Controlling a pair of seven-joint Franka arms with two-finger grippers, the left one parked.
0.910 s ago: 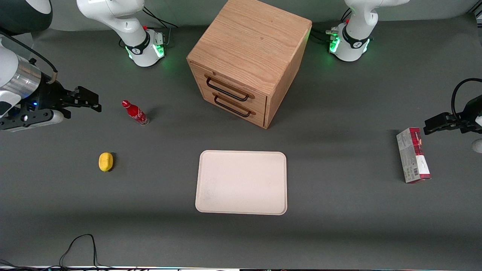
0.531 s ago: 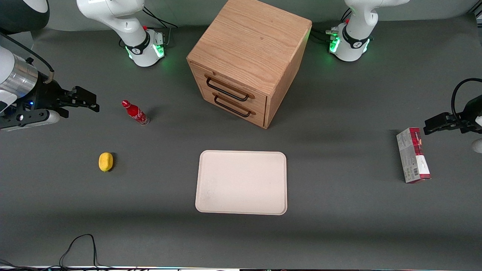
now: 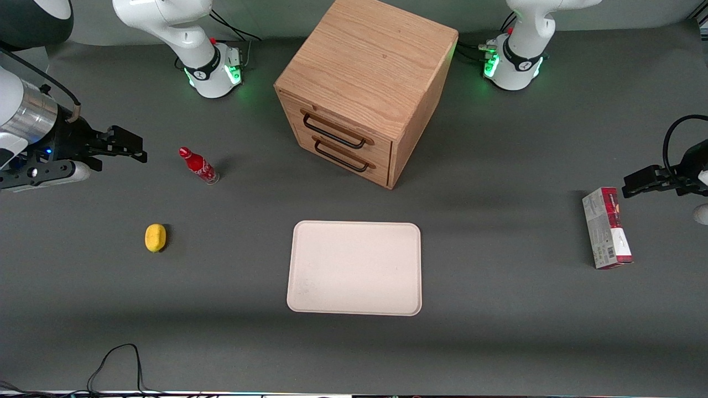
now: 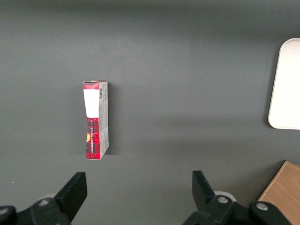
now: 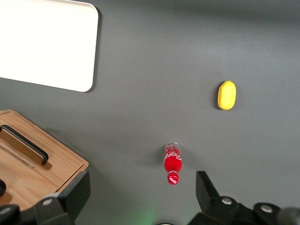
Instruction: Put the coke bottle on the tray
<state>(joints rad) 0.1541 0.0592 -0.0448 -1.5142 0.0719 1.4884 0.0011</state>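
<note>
A dark grey table [image 3: 498,331] seen from above, with two white robot arms mounted along its edge farthest from the front camera.

The coke bottle [image 3: 198,165] stands upright on the table toward the working arm's end, well apart from everything else. It is a slim red bottle with a red cap, white lettering and a clear base. In the right wrist view the bottle [image 5: 172,163] shows lengthwise, cap toward the bottom of the picture, between the two dark fingertips.

The gripper [image 3: 133,149] hangs above the table near the working arm's end, beside the bottle but apart from it, with a strip of bare table between them. Its two fingers are spread wide and hold nothing. In the right wrist view the gripper [image 5: 143,190] shows the same wide gap, one fingertip [image 5: 77,190] near the wooden box's corner.

The tray [image 3: 354,268] is a large flat cream-white rectangle with rounded corners and a low rim. It lies in the middle of the table, nearer the front camera than the bottle, and nothing is on it. A corner of the tray [image 5: 47,44] shows in the right wrist view.

A wooden box [image 3: 368,83] with two drawers, each with a dark handle, stands farther from the front camera than the tray. Its drawers are shut.

A lemon [image 3: 155,237] lies near the working arm's end, nearer the front camera than the bottle.

A red-and-white carton [image 3: 607,228] lies flat toward the parked arm's end of the table.

A black cable [image 3: 116,365] loops at the table's edge nearest the front camera.
</note>
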